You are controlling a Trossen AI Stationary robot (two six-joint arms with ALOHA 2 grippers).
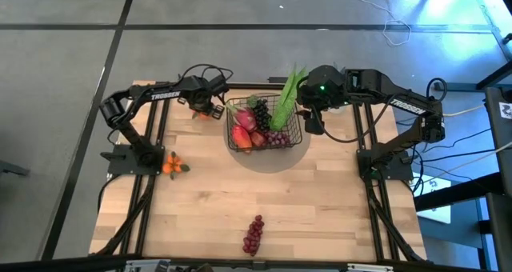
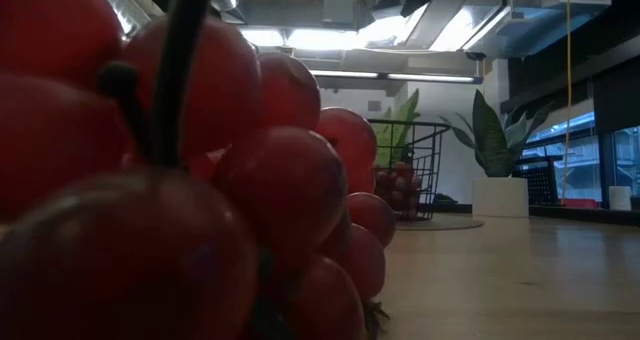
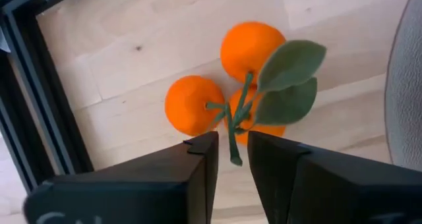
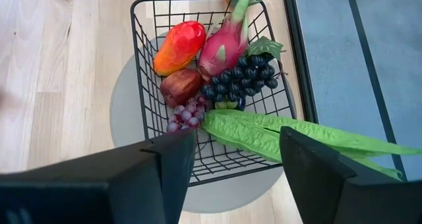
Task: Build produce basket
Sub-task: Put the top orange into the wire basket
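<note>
A cluster of three small oranges with a green stem and leaves lies on the wooden table, just left of the basket. My left gripper points down over it, narrowly open. One finger stands on each side of the stem's free end, with a gap showing on both sides. The black wire basket stands on a round grey mat. It holds a mango, a dragon fruit, dark grapes and a leafy stalk. My right gripper hangs open above the basket's right side.
A second orange cluster lies by the left arm's base. A red grape bunch lies near the table's front edge and fills the low view. A potted plant stands beyond the table. Bare wood lies between the basket and the grapes.
</note>
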